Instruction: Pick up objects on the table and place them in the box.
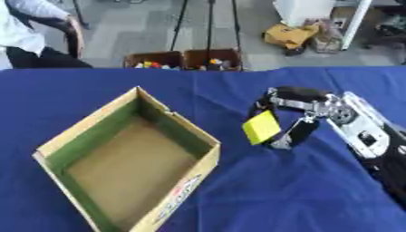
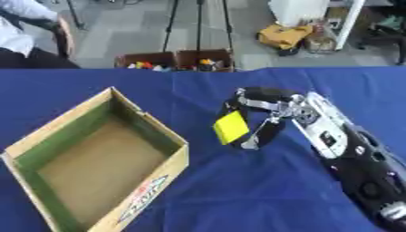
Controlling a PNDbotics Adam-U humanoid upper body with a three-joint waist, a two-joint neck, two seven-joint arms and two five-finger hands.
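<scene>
My right hand (image 1: 295, 105) reaches in from the right over the blue table and its curled fingers and thumb pinch a yellow cube, held tilted just above the cloth. The open cardboard box (image 1: 119, 121) with green inner walls sits at the left, empty inside, its near right corner a short way left of the yellow object. The same hold shows in the right eye view, the yellow object (image 2: 231, 127) at the fingertips of my right hand (image 2: 266, 100). My left hand shows in neither view.
The blue cloth covers the whole table (image 1: 301, 195). Beyond the far edge, on the floor, stand two brown crates (image 1: 184, 59) with small coloured items. A person in a white sleeve sits at the far left (image 1: 24, 31).
</scene>
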